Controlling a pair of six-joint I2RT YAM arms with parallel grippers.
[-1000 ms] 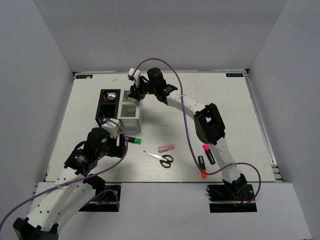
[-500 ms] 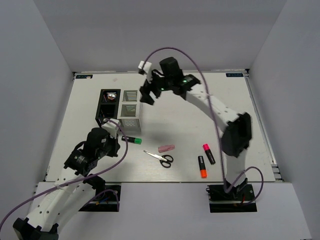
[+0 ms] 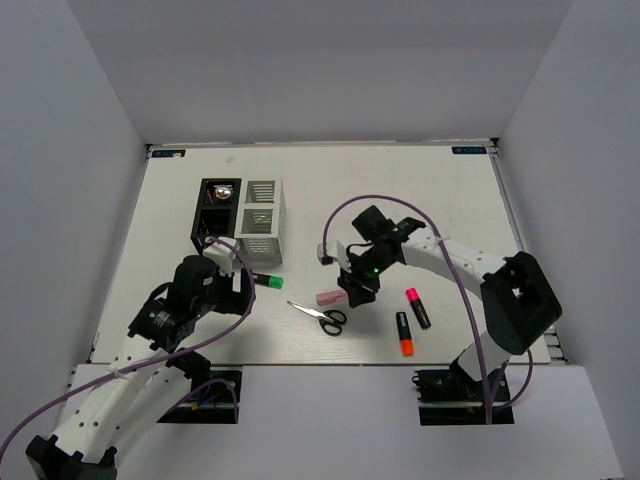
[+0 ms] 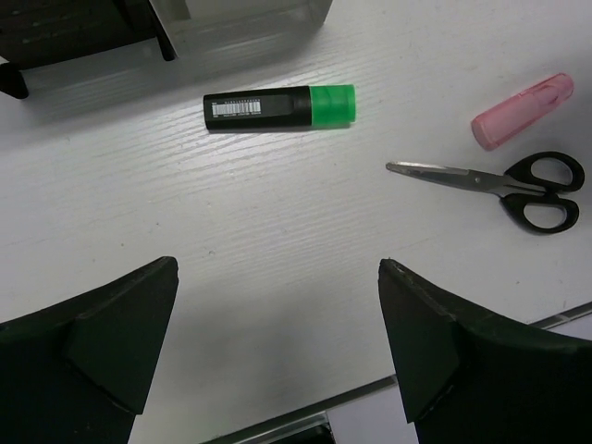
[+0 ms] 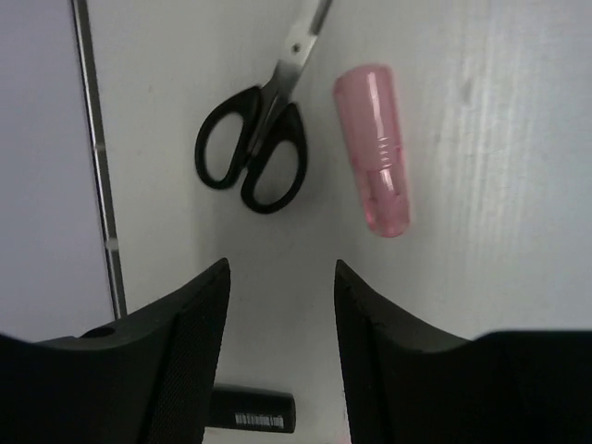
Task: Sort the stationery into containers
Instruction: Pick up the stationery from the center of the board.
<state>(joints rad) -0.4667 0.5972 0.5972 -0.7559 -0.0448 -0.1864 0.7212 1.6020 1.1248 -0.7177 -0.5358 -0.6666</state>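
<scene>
Currently the pink capsule lies on the bench just ahead of the right tool, offset toward its right finger. Long axis points away from the tool, across the closing line. Tool's jaws spread, nothing held; right arm nearer. Wrist view shows that offset; only the top view shows the white organiser, well apart.

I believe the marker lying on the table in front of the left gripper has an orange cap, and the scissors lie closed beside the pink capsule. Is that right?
Not quite: the marker has a green cap, not orange, as the left wrist view shows. The scissors do lie closed beside the pink capsule.
</scene>
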